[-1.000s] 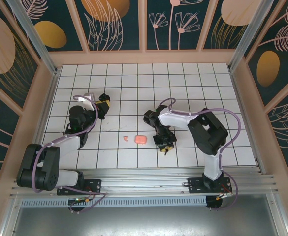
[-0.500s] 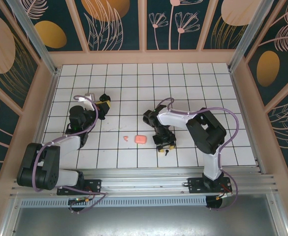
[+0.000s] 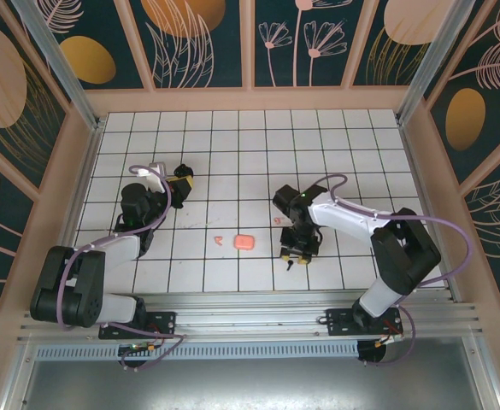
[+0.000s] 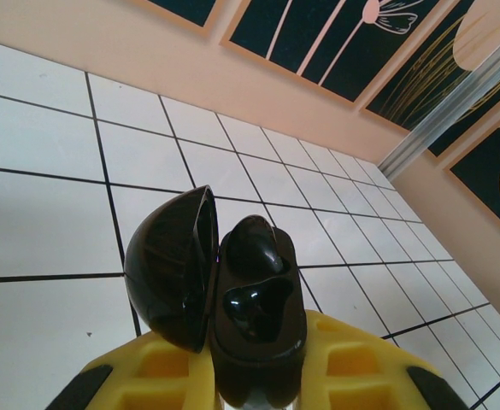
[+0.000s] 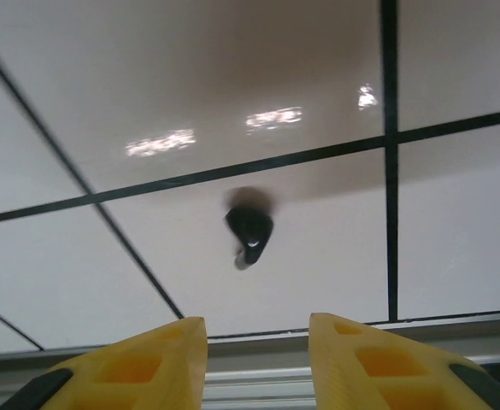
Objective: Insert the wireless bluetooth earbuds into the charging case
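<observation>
Release is the change: the black earbud [image 5: 250,232] lies loose on the tile, near-right of the pink case [image 3: 244,243], and the right gripper [image 5: 258,329], closed a second ago, hovers above it, jaws spread, empty. I judge a new pick is needed. Far-left of that case, the left gripper [image 3: 181,178] pinches the open black charging case [image 4: 250,316].

High overhead view, two close wrist views (black earbud [image 5: 250,232] shared)

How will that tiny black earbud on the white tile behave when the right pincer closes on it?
The tiny glossy black earbud looks light and slick, so it may squirt from the open right pincer. Its rounded body could roll if nudged.
</observation>
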You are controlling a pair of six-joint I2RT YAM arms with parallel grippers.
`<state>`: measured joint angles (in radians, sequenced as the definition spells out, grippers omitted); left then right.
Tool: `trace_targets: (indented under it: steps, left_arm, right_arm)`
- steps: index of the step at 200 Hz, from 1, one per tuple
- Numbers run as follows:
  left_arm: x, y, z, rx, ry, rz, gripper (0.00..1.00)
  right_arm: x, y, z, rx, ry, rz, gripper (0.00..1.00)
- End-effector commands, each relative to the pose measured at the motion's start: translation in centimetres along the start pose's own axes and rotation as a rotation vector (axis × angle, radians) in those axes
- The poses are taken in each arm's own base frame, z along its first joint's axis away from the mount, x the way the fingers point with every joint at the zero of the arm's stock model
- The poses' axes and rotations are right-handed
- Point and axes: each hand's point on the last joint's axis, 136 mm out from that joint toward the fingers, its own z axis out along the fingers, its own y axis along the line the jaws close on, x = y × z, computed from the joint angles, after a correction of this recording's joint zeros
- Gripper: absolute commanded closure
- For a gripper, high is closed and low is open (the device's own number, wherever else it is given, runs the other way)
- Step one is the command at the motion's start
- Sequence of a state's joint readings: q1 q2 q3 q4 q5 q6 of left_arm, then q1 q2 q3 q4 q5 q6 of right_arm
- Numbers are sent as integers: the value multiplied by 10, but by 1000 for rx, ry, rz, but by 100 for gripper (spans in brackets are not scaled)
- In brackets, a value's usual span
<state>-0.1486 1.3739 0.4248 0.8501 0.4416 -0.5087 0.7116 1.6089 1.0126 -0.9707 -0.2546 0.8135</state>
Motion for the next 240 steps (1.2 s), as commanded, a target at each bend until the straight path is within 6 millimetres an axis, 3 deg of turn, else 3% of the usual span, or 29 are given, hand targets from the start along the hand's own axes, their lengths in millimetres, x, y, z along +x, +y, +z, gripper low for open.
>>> trace_targets:
  steps: [1,55,240]
  left_arm:
    - [-15,-8,2,38,-38,22,92]
    - [-15,-7,3,37,-38,19,92]
    - [-12,-9,4,52,-27,5,93]
  right_arm:
    - [0,3,3,-51,5,78,64]
    - [-3,-2,19,-44,21,75,64]
    - [-18,-2,33,-46,0,59,73]
